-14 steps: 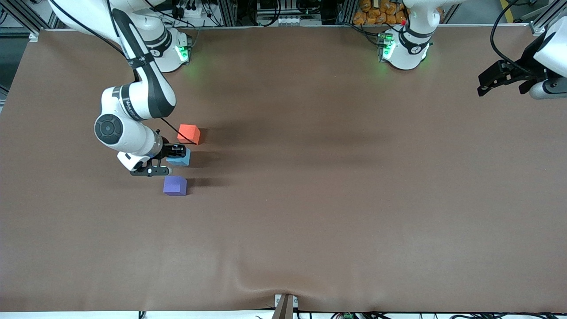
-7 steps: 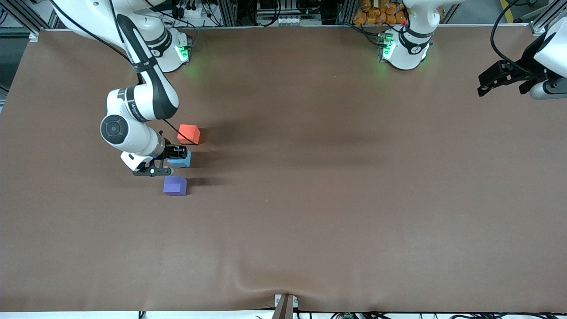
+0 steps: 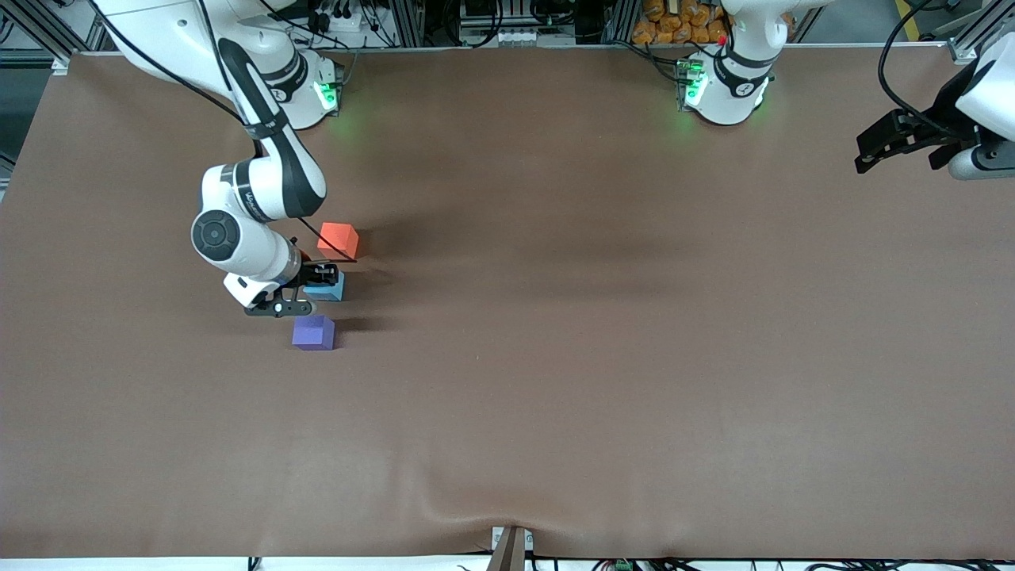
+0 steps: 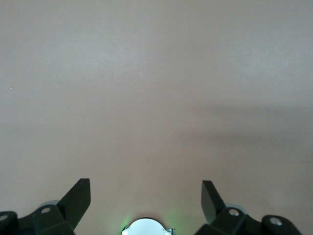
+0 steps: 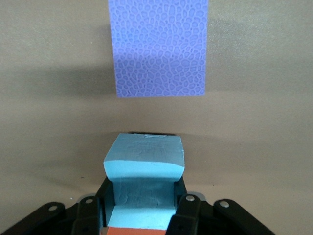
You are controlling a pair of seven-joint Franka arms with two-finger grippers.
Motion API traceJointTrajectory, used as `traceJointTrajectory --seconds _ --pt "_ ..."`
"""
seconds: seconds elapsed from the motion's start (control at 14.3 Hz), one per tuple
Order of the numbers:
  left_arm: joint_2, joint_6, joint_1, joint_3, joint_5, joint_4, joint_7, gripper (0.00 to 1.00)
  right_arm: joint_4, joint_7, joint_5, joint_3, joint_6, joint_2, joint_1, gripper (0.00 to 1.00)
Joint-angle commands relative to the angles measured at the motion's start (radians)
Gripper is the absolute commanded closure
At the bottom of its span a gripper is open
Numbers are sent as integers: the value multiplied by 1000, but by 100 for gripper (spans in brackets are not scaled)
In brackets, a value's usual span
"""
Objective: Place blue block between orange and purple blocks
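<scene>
My right gripper [image 3: 320, 278] is shut on the light blue block [image 3: 328, 289], which it holds low over the brown cloth. The block is between the orange block [image 3: 338, 240] and the purple block [image 3: 313, 332]. I cannot tell whether it touches the cloth. In the right wrist view the blue block [image 5: 145, 155] is squeezed between the fingers of the right gripper [image 5: 142, 198]. The purple block [image 5: 159, 49] lies ahead of it, with a gap between them. A strip of the orange block [image 5: 137, 231] shows at the frame edge. My left gripper [image 3: 864, 159] is open and empty, and it waits over the left arm's end of the table.
The brown cloth [image 3: 555, 357] covers the whole table and has a small wrinkle at its near edge. The left wrist view shows only bare cloth [image 4: 156, 98] under the open left gripper [image 4: 145, 185].
My right arm's wrist and elbow have shifted a little toward the left arm's end. The blue block has moved slightly with them and stays gripped. The left arm has not moved.
</scene>
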Motion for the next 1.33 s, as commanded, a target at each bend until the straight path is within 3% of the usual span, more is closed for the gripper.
traceJointTrajectory --seconds 0.0,0.07,0.14,0.21,0.35,0.42,0.63,0.77,0.91,1.05,1.26 --pt "-9 -15 11 -2 -14 2 18 0 -21 -19 -14 9 60 18 -9 81" --pt "-8 -15 11 -2 -14 4 16 0 -21 -19 -14 9 69 27 -9 79" --pt "-6 -14 11 -4 -14 8 18 0 -19 -18 -14 9 71 33 -11 61" --pt "-6 -12 9 -4 -14 8 16 0 -12 -4 -13 9 64 36 -18 1" --pt "-4 -9 9 -4 -14 10 16 0 23 -18 -13 9 7 18 -47 0" --pt "-3 -7 9 -4 -16 10 16 0 88 -15 -10 10 -106 7 -55 0" --pt "-1 -4 4 -5 -16 10 16 0 418 -13 0 9 -564 18 -87 0" --pt "0 0 1 -5 -16 8 16 0 615 -13 3 12 -758 18 -109 0" --pt "0 2 0 -7 -16 8 16 0 738 -18 -2 12 -783 18 -126 0" --pt "0 2 0 -7 -16 8 16 0 858 -21 -9 56 -802 18 -188 0" --pt "-1 0 0 -7 -16 8 16 0 970 -18 -19 203 -887 11 -381 0"
